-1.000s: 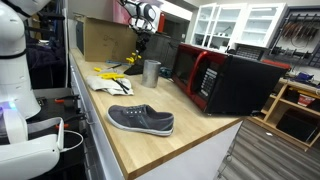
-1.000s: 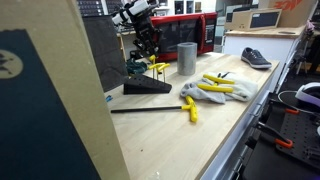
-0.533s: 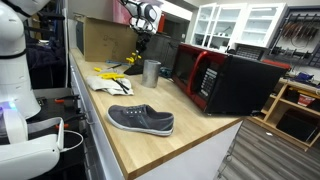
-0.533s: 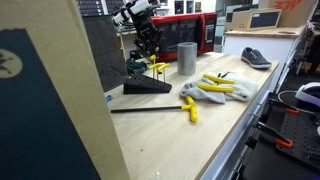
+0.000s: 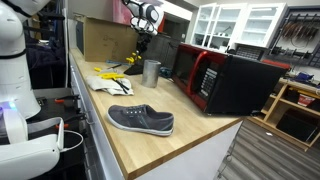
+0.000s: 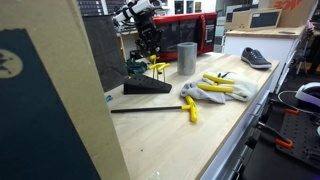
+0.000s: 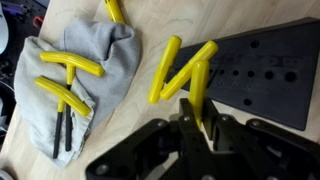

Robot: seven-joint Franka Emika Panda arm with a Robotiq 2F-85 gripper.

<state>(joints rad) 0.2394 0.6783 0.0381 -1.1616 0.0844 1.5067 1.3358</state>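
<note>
In the wrist view my gripper [image 7: 200,122] is shut on the yellow handle [image 7: 201,88] of a T-handle tool. The tool stands at the edge of a black perforated holder block [image 7: 262,68]. Two more yellow handles [image 7: 166,70] lean beside it. In both exterior views the gripper [image 6: 150,46] [image 5: 141,44] hangs just above the black wedge-shaped holder [image 6: 150,88] with its yellow handles [image 6: 158,67]. A grey cloth [image 7: 95,62] left of the holder carries other yellow T-handle tools [image 7: 70,64].
A metal cup [image 6: 187,57] [image 5: 151,71] stands next to the holder. The cloth [image 6: 215,92] and a loose yellow tool [image 6: 190,108] lie on the wooden bench. A grey shoe [image 5: 141,120], a red-and-black microwave [image 5: 226,80] and a cardboard box [image 5: 104,40] also occupy it.
</note>
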